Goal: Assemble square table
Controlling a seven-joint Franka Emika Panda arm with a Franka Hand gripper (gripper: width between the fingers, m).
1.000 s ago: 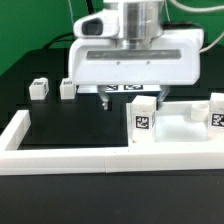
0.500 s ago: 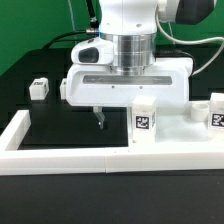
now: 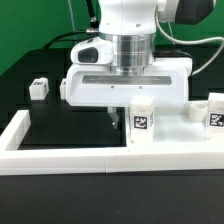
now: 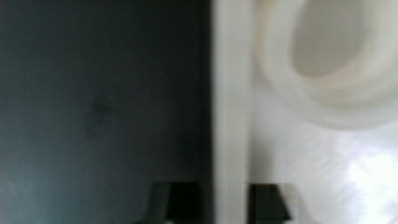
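The square table's white slab [image 3: 180,128] lies on the exterior view's right, inside the low fence. In the wrist view its raised rim [image 4: 231,110] runs straight between my two dark fingers [image 4: 178,202], beside a round corner socket [image 4: 338,60]. My gripper [image 3: 117,114] [image 4: 226,203] is low over the slab's left edge and shut on that rim. One tagged white leg [image 3: 143,119] stands upright right next to the fingers. A second leg [image 3: 216,112] stands at the far right, and a third [image 3: 40,88] sits on the black mat at the left.
Long white bars form a low fence along the front [image 3: 100,160] and the left [image 3: 22,128]. The black mat [image 3: 70,125] lies between the left bar and the slab. The gripper's wide white body hides what is behind it.
The gripper came down over the slab's left edge, then its fingers closed from wide apart onto the rim. The small leg seen behind it earlier is now partly hidden by the gripper body.
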